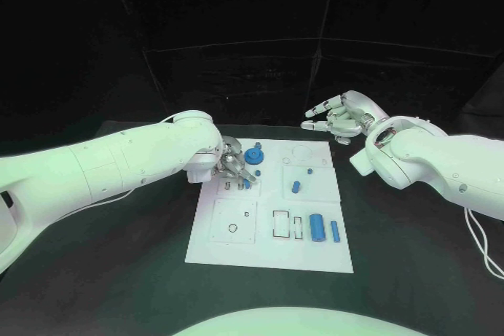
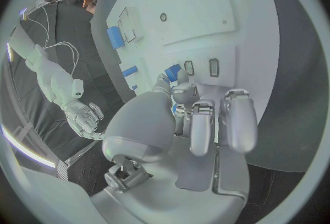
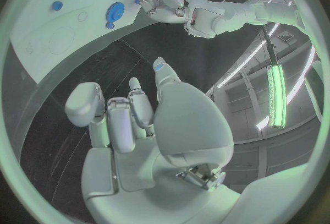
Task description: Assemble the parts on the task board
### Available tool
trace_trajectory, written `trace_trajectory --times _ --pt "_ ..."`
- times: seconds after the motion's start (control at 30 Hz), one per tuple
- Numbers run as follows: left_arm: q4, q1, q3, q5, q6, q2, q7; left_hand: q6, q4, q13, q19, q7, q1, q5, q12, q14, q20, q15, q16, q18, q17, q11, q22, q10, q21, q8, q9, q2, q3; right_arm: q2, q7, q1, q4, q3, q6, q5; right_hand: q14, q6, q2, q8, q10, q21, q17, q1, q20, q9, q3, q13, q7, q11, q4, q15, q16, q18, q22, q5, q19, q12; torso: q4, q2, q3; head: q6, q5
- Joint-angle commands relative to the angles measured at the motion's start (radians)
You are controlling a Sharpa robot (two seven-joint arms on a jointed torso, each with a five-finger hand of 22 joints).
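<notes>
The white task board (image 1: 275, 237) lies in the middle of the black table. My left hand (image 1: 233, 165) hovers low over the board's far left part, beside a round blue part (image 1: 256, 157). In the left wrist view its thumb and a finger are above a small blue part (image 2: 172, 72) on the board (image 2: 206, 9), near two small rectangular slots. My right hand (image 1: 338, 116) is raised beyond the board's far right corner, fingers apart and holding nothing. A blue cylinder (image 1: 317, 226) and a thin blue bar (image 1: 335, 231) lie at the board's near right.
Other small blue parts (image 1: 297, 186) sit near the board's middle. The near left section of the board has small holes (image 1: 233, 227). Black table (image 1: 105, 278) surrounds the board on all sides. The right wrist view shows the left hand (image 3: 161, 4) over the board.
</notes>
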Motion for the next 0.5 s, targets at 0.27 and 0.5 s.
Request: trace_trajectory --times 0.27,0.5 --pt "0.0 0.001 0.0 -0.005 0.016 0.004 -0.008 -0.015 -0.032 0.003 0.006 0.0 0.033 -0.002 0.008 0.102 -0.002 -0.007 0.003 -0.008 0.263 0.0 0.006 0.007 0.006 0.006 0.008 -0.003 0.017 0.003 -0.002 0.002 0.0 0.001 0.012 -0.003 0.046 0.001 0.011 0.006 -0.005 -0.004 0.006 -0.004 -0.002 -0.001 -0.005 0.001 -0.001 -0.001 -0.002 -0.007 -0.006 0.016 -0.001 0.006 -0.006 -0.001 -0.0004 0.001 -0.0007 -0.003 0.001" --pt "0.001 0.001 0.0 -0.005 0.016 0.003 -0.008 -0.019 -0.047 0.001 0.005 -0.001 0.045 -0.002 0.007 0.102 -0.002 -0.007 0.003 -0.008 0.263 -0.001 0.007 0.006 0.006 0.005 0.011 -0.008 0.028 0.004 -0.003 0.002 -0.001 0.001 0.016 -0.003 0.047 0.0 0.011 0.006 -0.004 -0.004 0.007 -0.004 -0.002 -0.001 -0.005 0.001 -0.001 -0.001 -0.002 -0.007 -0.006 0.016 -0.001 0.006 -0.006 -0.001 0.0 0.0 -0.0005 -0.005 0.0"
